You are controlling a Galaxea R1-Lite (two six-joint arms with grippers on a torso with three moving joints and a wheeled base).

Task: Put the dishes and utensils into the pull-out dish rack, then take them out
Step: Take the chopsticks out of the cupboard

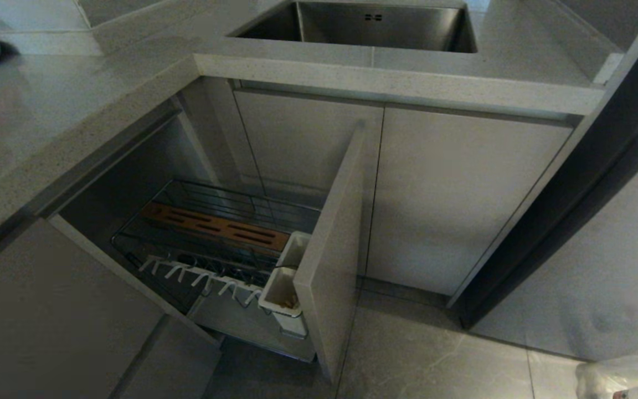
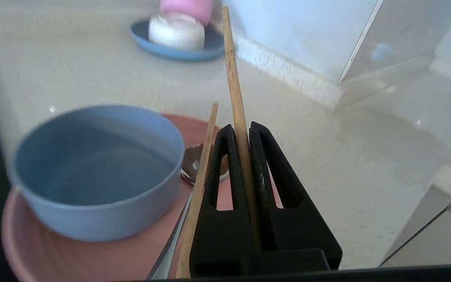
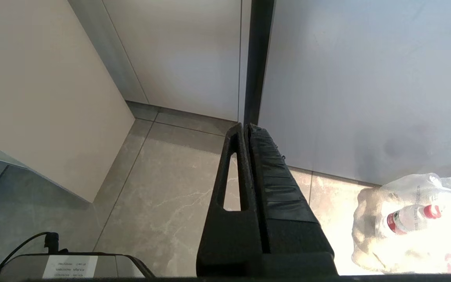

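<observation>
Chopsticks (image 2: 235, 98) are the thing in hand now: the left end effector (image 2: 241, 133) is clenched on one of the pair, which stands up between its black fingers, while the second stick leans just beside the fingers and it is not sure that it is gripped. This happens over the tabletop (image 2: 327, 156) at the left, outside the head view. Under the end effector sits the salmon-pink plate (image 2: 73, 254), with the blue-grey bowl (image 2: 92, 172) on it and the silver spoon (image 2: 194, 164) beside the bowl, so dishes and utensils wait together in one place for loading. Farther on the tabletop a blue plate (image 2: 178, 53) carries small bowls.

To the right and lower, the pull-out dish rack (image 1: 214, 233) stands drawn out from the cabinet, with the wooden strip, the white pegs and the white utensil cup (image 1: 281, 291) near the door front. The cup looks the likely place for the chopsticks.

At the right, the right end effector (image 3: 247, 127) hangs over the floor, clenched and holding nothing.
</observation>
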